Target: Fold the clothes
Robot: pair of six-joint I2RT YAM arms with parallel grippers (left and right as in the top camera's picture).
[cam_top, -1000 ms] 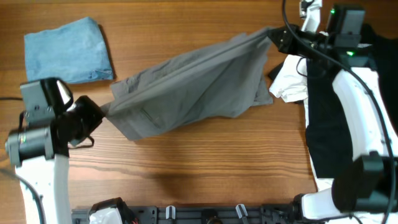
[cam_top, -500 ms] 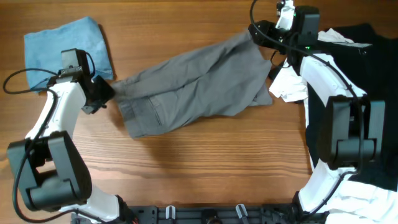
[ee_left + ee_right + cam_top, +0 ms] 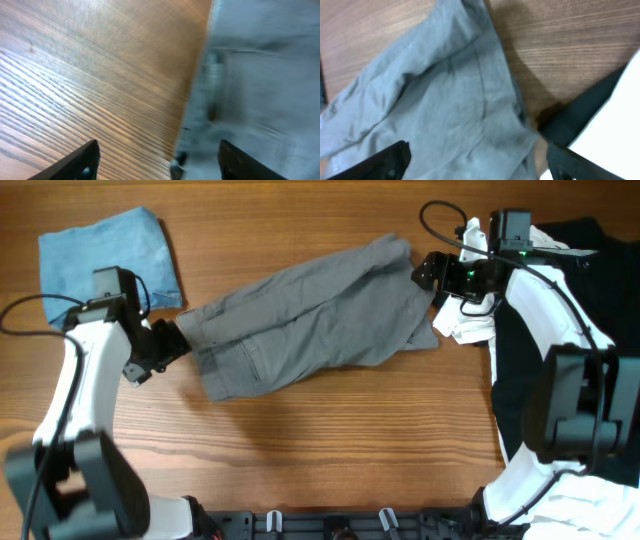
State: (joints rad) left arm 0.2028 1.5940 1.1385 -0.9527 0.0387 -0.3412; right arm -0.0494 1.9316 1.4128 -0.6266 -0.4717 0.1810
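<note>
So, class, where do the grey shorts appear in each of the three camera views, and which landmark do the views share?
Overhead: grey shorts spread across the picture's middle.
Left wrist: grey shorts, blurred, fill the right half.
Right wrist: grey shorts fill the left and centre.
Shared landmark: wooden table beside them in every view.

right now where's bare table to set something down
Widest bare wood: the band below the grey shorts, from the left arm across to the black garment. A smaller patch lies above the shorts, right of the blue cloth. The right side is crowded: black garment, white piece, right arm.
</note>
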